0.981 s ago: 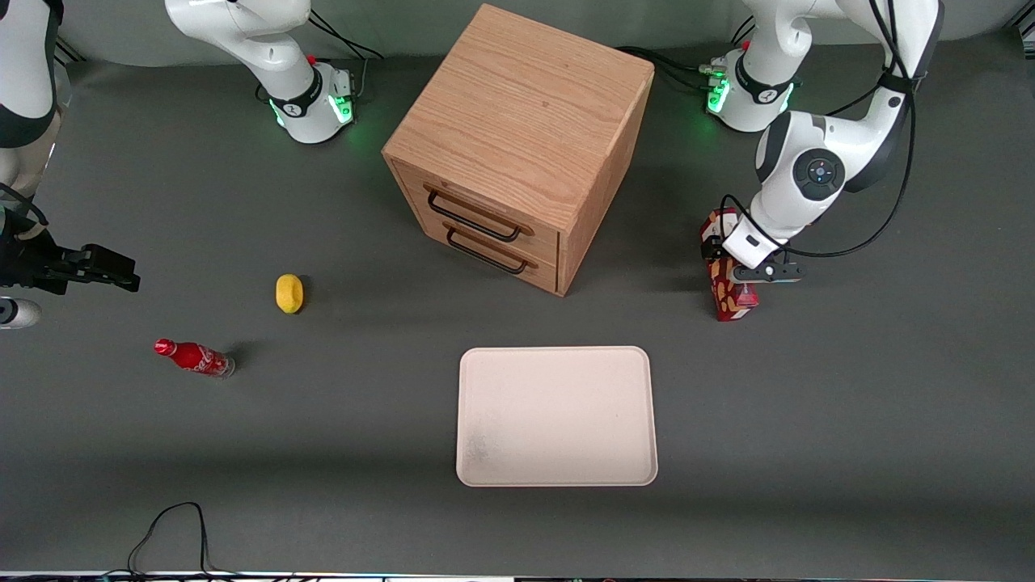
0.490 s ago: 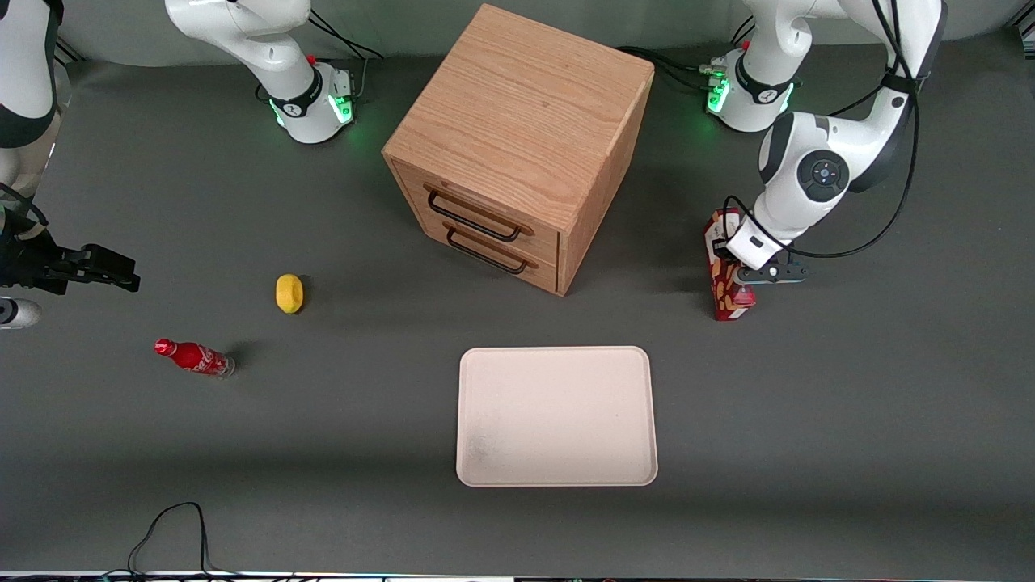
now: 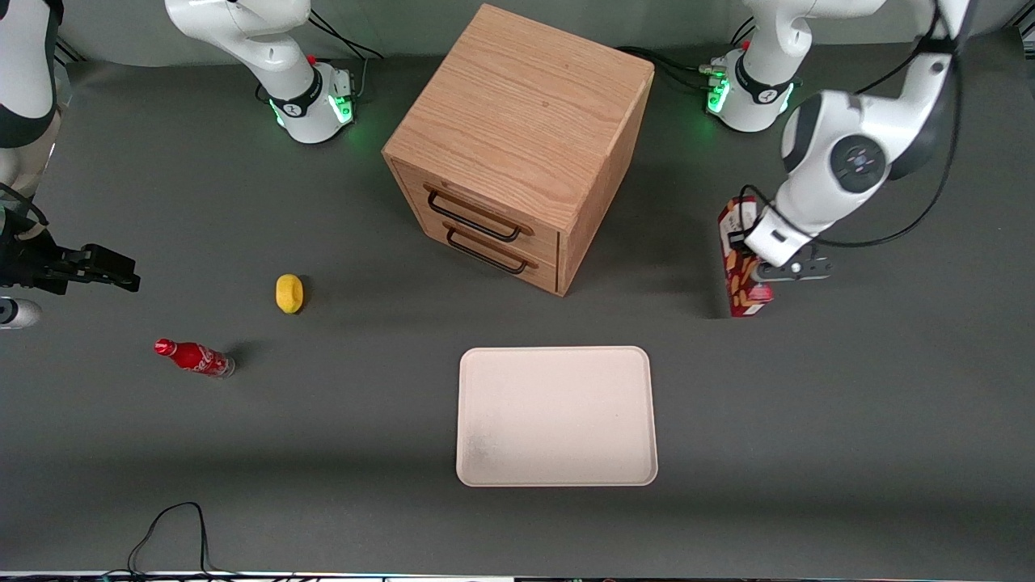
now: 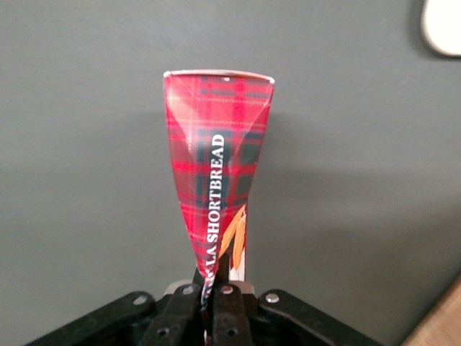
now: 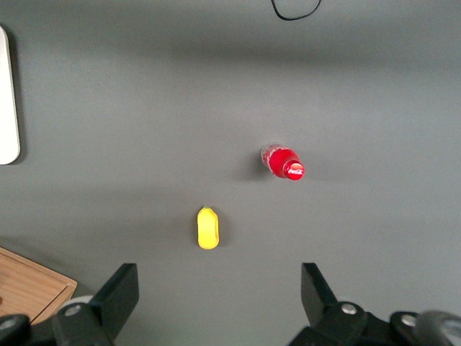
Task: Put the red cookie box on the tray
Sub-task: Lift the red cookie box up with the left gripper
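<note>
Front view: the claw (image 3: 756, 271) pinches the red cookie box (image 3: 742, 267), which hangs long and narrow with its lower end near the desk (image 3: 849, 404), toward the working arm's end. Whether that end is quite clear of the desk cannot be told here. The box sits at about 2 o'clock from the tray (image 3: 556, 415), well apart from it, and at about 3 o'clock from the wooden drawer cabinet (image 3: 517, 145). A lemon (image 3: 289, 293) and a small red soda bottle (image 3: 194, 356) lie toward the parked arm's end, out of the way.

Left wrist view: the claw's fingers (image 4: 223, 306) are pressed tight on the box's squeezed end, so the cardboard tapers into them; the box's free end points away over bare desk, and a corner of the tray (image 4: 443, 29) shows nearby.

Right wrist view: the lemon (image 5: 208, 228), the bottle (image 5: 285, 163) and an edge of the tray (image 5: 7, 101) show; the box is not in sight.

The step in hand is, I judge, the lift and carry. Next the box must travel further up and toward about 2 o'clock, away from the tray and still held.

Against a second ago, arm and box have risen and drifted a little away from the cabinet.
</note>
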Robot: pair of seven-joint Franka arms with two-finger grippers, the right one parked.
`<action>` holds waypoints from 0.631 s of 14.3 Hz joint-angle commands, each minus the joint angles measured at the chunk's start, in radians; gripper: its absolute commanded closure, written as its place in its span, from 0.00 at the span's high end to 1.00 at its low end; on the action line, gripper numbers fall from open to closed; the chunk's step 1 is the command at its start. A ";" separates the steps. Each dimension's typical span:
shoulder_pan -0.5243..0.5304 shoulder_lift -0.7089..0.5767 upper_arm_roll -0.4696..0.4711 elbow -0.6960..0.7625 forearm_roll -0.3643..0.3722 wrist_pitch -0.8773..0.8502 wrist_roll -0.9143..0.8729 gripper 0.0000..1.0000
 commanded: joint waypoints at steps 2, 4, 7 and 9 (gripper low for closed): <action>0.039 -0.110 -0.001 0.231 -0.004 -0.335 -0.059 0.00; 0.058 -0.108 -0.001 0.386 -0.004 -0.478 -0.066 0.00; 0.088 -0.108 -0.001 0.512 -0.001 -0.573 -0.046 0.00; 0.088 -0.098 -0.001 0.543 0.001 -0.570 -0.041 0.00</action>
